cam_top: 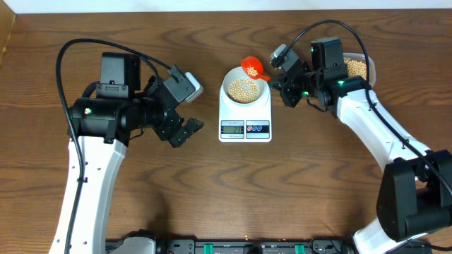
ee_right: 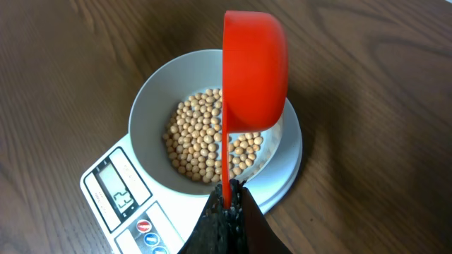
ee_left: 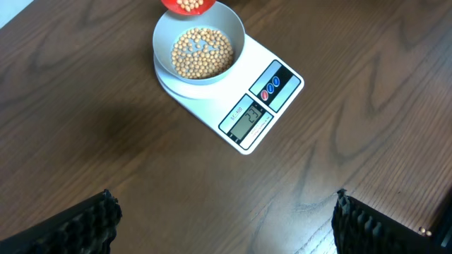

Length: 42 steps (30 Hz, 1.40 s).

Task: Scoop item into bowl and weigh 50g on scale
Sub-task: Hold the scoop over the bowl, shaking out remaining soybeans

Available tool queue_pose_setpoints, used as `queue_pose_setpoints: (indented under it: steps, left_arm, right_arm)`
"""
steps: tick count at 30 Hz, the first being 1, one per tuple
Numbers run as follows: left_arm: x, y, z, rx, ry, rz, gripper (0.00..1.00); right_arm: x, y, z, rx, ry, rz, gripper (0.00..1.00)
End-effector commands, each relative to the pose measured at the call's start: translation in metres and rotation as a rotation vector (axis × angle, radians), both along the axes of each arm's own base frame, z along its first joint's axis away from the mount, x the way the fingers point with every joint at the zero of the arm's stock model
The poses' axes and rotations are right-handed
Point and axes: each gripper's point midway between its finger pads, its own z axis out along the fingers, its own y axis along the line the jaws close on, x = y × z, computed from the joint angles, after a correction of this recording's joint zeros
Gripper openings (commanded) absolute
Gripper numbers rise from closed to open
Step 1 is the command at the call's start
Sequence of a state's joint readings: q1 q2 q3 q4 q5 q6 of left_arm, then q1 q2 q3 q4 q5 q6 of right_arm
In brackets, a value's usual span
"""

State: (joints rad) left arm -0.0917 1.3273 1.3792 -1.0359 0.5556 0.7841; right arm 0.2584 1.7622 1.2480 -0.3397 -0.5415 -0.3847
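The white scale [cam_top: 245,116] sits mid-table with the pale bowl [cam_top: 245,89] on it, holding tan beans [cam_top: 245,87]. Its display [ee_left: 244,121] is lit. My right gripper [cam_top: 277,83] is shut on the handle of a red scoop [cam_top: 252,67], held over the bowl's far right rim. In the right wrist view the scoop [ee_right: 256,70] is tipped on its side above the beans [ee_right: 205,137], the jaws [ee_right: 227,206] clamped on its handle. The left wrist view shows beans in the scoop [ee_left: 188,5]. My left gripper [cam_top: 182,128] is open and empty, left of the scale.
A clear plastic tub with more beans [cam_top: 355,68] stands at the back right, behind my right arm. The wooden table's front edge holds a black rail [cam_top: 233,247].
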Motion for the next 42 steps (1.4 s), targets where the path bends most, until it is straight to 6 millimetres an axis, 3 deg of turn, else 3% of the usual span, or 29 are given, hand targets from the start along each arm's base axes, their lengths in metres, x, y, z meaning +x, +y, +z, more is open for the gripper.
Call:
queue_pose_setpoints:
  steps: [1,15,20,27,42]
  left_arm:
    - [0.001,-0.002,0.008,-0.013,-0.019,-0.011,0.98]
    - [0.001,-0.002,0.008,-0.013,-0.019,-0.011,0.98]
    - [0.001,-0.002,0.008,-0.013,-0.019,-0.011,0.98]
    - [0.001,-0.002,0.008,-0.013,-0.019,-0.011,0.98]
    - [0.001,-0.001,0.008,-0.013,-0.019,-0.011,0.98]
  right_arm:
    - [-0.004,0.002,0.016,0.003,-0.046,0.018,0.01]
    - [-0.007,-0.001,0.024,-0.003,-0.053,0.006,0.01]
    - [-0.007,-0.007,0.015,-0.061,-0.035,-0.029,0.01]
    - [-0.017,0.010,0.020,-0.012,-0.028,0.034,0.01]
    - [-0.013,0.007,0.023,-0.048,-0.059,0.006,0.01]
